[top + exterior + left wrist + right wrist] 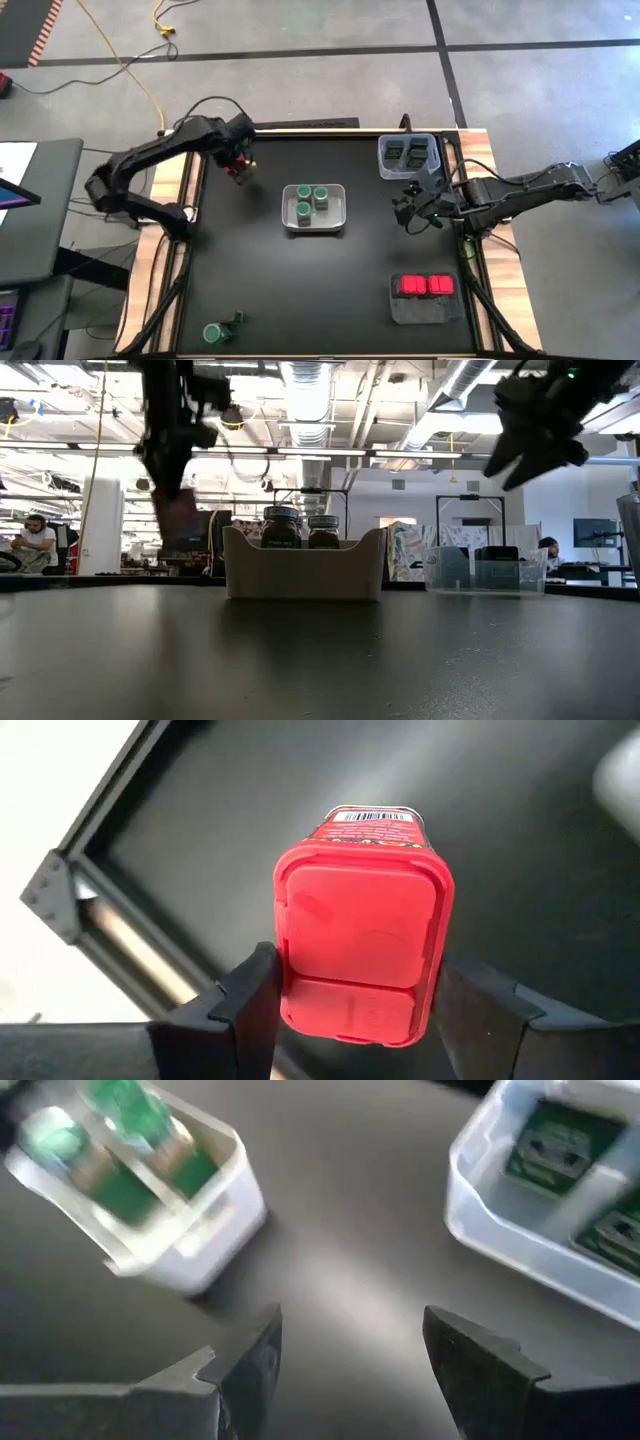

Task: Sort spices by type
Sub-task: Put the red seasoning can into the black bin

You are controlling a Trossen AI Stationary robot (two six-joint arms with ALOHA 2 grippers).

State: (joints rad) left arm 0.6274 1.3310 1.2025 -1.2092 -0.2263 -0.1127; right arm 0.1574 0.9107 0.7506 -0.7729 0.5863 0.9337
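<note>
My left gripper (238, 168) is at the table's far left, shut on a red rectangular spice box (360, 930) whose red lid faces the wrist camera. My right gripper (413, 210) hovers open over the bare table between the white tray (314, 224) of three green-lidded jars and the clear tray (383, 160) of dark tins with greenish tops. Two red boxes (425, 286) lie in a grey tray near the right front. A green-lidded jar (214, 333) and a dark tin (238, 319) stand at the near left corner. My left gripper pinches the red box between its two fingers (255, 995), on two opposite sides at the lid end (300, 990). The fingers come from above, pointing down. The box (181, 512) hangs below them, upright and lifted clear of the table.
The grey tray (422, 312) sits near the right front edge. The table's raised frame (60, 890) runs close to the left gripper. The black tabletop lies bare between the trays. Beyond the table, people sit at desks (30, 540).
</note>
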